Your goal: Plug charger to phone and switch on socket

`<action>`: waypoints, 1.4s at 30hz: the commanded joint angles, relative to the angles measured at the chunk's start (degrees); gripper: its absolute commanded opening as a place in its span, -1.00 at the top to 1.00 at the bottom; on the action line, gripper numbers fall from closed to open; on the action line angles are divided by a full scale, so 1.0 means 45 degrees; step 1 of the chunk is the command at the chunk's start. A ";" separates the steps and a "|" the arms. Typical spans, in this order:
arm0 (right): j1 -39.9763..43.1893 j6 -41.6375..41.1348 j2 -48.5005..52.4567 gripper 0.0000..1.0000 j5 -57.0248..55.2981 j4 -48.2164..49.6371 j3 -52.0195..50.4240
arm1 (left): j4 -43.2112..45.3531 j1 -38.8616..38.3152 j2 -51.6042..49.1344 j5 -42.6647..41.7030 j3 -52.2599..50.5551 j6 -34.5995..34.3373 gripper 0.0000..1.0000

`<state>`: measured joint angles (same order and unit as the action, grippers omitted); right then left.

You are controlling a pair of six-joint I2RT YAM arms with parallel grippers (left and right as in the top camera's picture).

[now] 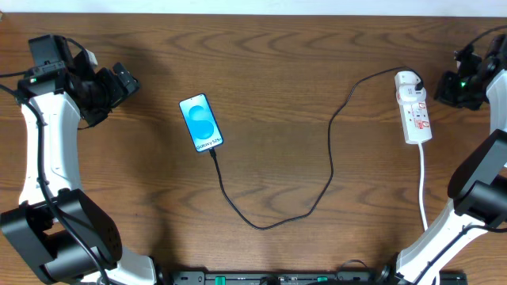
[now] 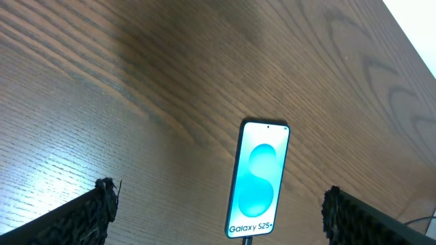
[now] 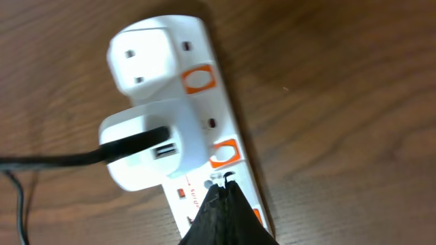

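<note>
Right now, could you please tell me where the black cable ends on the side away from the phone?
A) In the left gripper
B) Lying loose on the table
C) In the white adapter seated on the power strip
C: in the right wrist view the black cable runs straight into the side of the white adapter, which sits plugged into the power strip.

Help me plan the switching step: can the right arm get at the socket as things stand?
Probably yes. The right tool hangs close to the socket, its closed tips near an orange switch beside the white adapter, with nothing between them.
</note>
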<state>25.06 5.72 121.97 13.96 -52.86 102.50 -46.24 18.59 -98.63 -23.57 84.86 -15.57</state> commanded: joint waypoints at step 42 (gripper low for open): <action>0.2035 -0.1384 0.1331 0.98 0.6305 0.1137 -0.1064 | -0.0039 -0.0005 0.0131 0.0214 -0.0024 0.0165 -0.96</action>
<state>33.30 3.79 127.13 39.94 -47.53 97.84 -46.22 18.59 -98.63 -23.57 84.86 -15.57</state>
